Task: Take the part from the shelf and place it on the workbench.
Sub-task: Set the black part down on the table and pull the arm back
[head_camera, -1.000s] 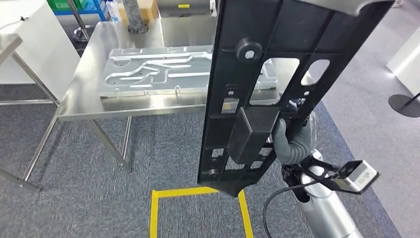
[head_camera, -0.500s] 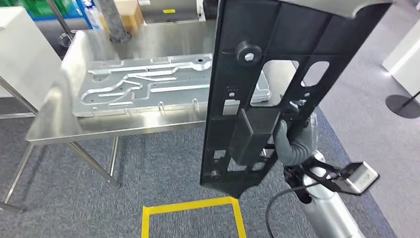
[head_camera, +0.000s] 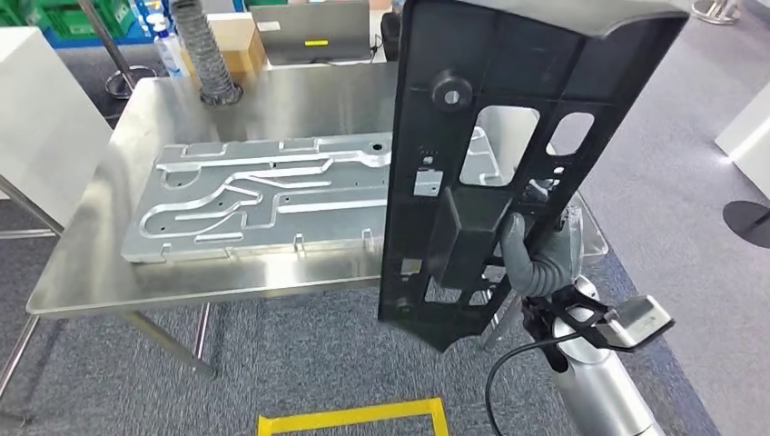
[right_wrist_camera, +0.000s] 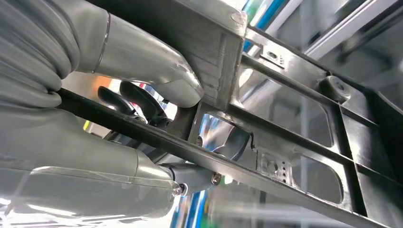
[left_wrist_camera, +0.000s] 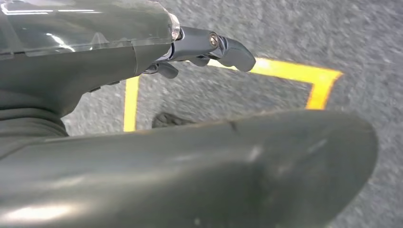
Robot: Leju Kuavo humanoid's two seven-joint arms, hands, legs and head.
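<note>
Right hand is your carrier: its grey thumb and dark fingers are wrapped around a rib of the black plastic panel, beside the boxy block at the panel's middle, and the panel stands nearly upright in front of the robot, its lower tip hanging over the carpet just short of the stainless workbench. Your left hand hangs over the grey carpet and the yellow floor tape, fingers loosely curled with nothing in them.

Judging from this, you are on the carry-in, with the set-down not yet begun. Mind the ribbed aluminium plate lying across much of the benchtop; the bare steel looks widest along the far side, behind the plate. Bring the panel over the edge first, tilt it flat, and lower one long side to touch before letting go. A single grip low on a tall panel invites swinging, so move slowly.
</note>
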